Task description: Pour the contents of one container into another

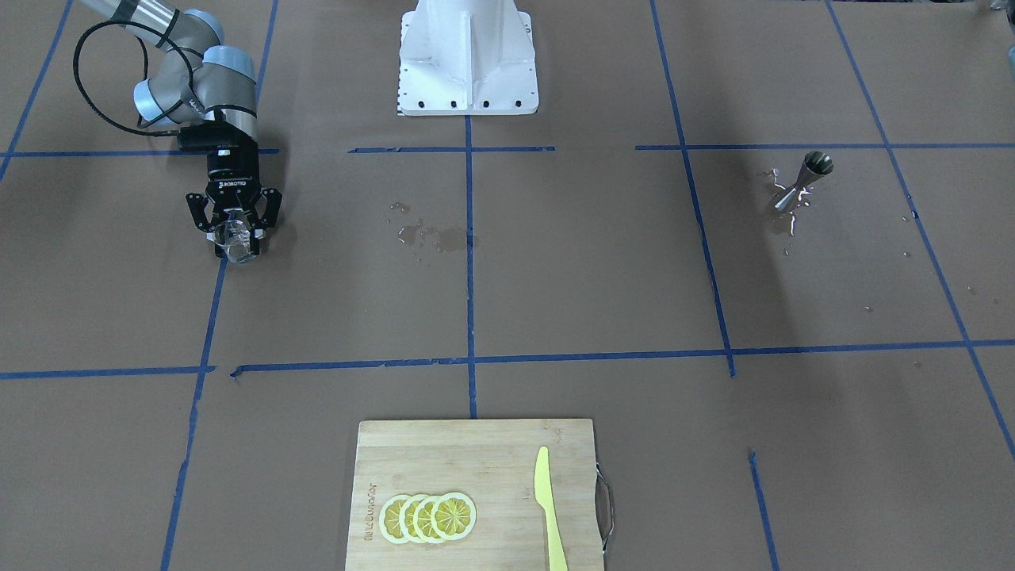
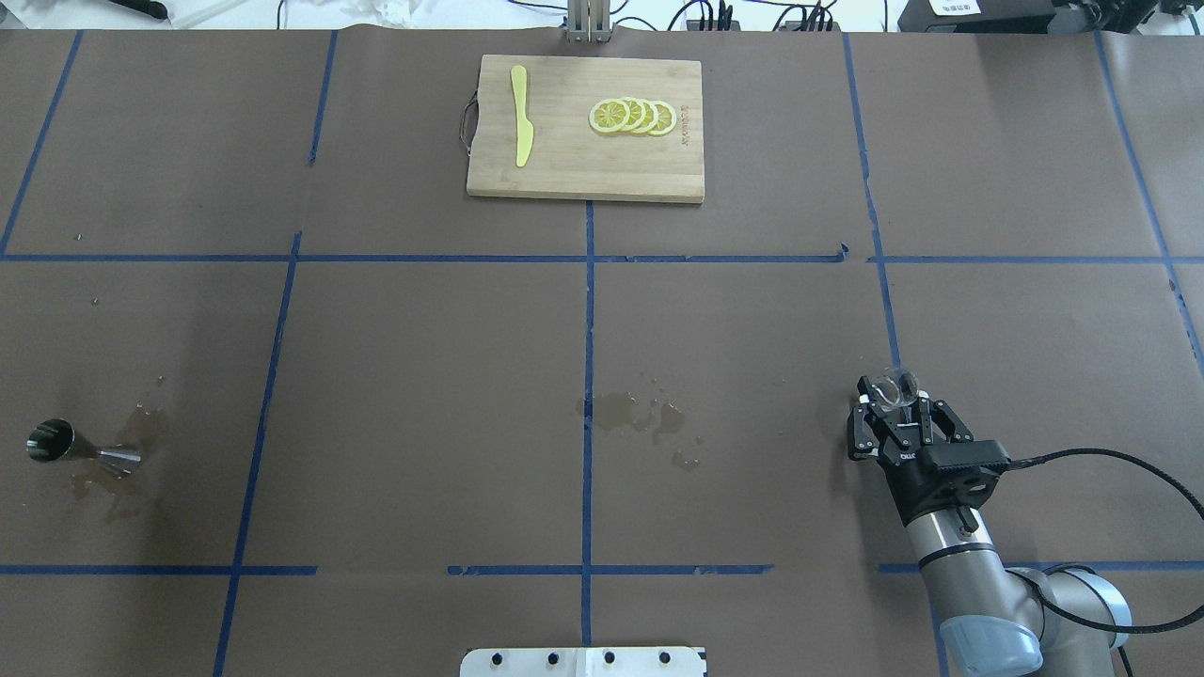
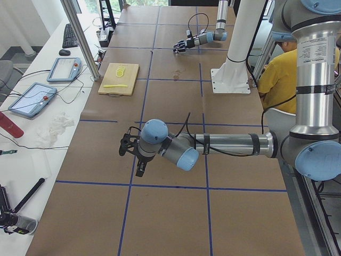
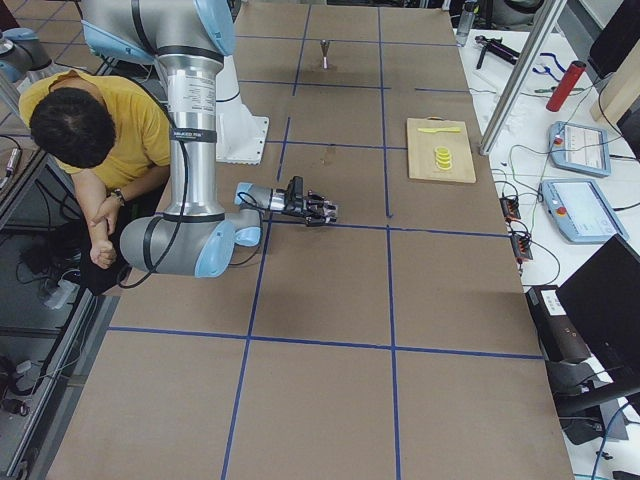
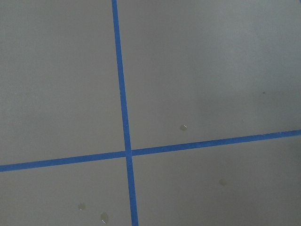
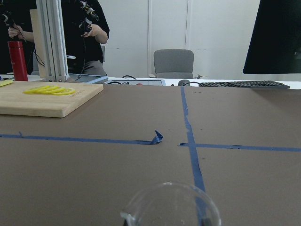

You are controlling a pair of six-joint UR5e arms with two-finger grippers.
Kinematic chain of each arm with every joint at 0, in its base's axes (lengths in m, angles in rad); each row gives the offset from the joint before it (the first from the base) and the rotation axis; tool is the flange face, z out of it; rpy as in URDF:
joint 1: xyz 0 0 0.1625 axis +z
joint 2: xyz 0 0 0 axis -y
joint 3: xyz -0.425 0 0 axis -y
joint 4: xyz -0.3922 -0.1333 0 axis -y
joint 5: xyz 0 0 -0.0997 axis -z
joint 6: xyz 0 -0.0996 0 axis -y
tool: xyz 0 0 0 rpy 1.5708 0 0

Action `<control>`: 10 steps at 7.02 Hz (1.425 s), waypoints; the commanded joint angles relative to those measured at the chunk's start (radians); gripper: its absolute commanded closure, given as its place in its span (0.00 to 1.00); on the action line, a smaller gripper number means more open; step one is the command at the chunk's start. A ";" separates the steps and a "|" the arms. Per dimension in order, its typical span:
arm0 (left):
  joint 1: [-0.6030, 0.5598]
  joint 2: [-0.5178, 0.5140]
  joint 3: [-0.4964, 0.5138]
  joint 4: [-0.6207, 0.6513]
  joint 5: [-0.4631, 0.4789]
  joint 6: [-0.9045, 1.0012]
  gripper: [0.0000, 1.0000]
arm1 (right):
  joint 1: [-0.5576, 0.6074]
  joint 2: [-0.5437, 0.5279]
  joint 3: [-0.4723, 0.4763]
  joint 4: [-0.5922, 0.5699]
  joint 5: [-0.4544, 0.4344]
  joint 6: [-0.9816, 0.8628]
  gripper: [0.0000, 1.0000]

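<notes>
Currently the glass cup (image 2: 895, 385) is clamped in the right gripper (image 2: 895, 397). The steel jigger (image 2: 77, 448) is seen standing upright on a wet patch (image 2: 105, 481). The left gripper (image 3: 129, 151) is wide open.

The glass cup (image 6: 171, 207) is cut off by the wrist view's bottom edge (left gripper (image 3: 129, 154) wide open).

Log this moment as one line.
right gripper: shut on glass cup | left gripper: open | jigger: far off, in wet patch | pouring: no
</notes>
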 commanded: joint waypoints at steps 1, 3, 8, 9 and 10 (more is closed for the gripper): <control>0.000 0.010 -0.010 -0.001 0.000 -0.008 0.00 | -0.017 0.000 -0.013 0.069 -0.011 0.020 0.41; 0.000 0.010 -0.009 -0.001 0.000 -0.008 0.00 | -0.031 0.000 -0.025 0.074 -0.026 0.022 0.00; 0.000 0.012 -0.016 -0.001 0.000 -0.008 0.00 | -0.132 -0.021 0.015 0.113 -0.124 0.015 0.00; 0.000 0.012 -0.013 -0.001 0.000 -0.008 0.00 | -0.178 -0.064 0.041 0.168 -0.144 0.006 0.00; -0.002 0.013 -0.012 -0.003 0.000 -0.008 0.00 | -0.227 -0.111 0.042 0.211 -0.184 0.006 0.00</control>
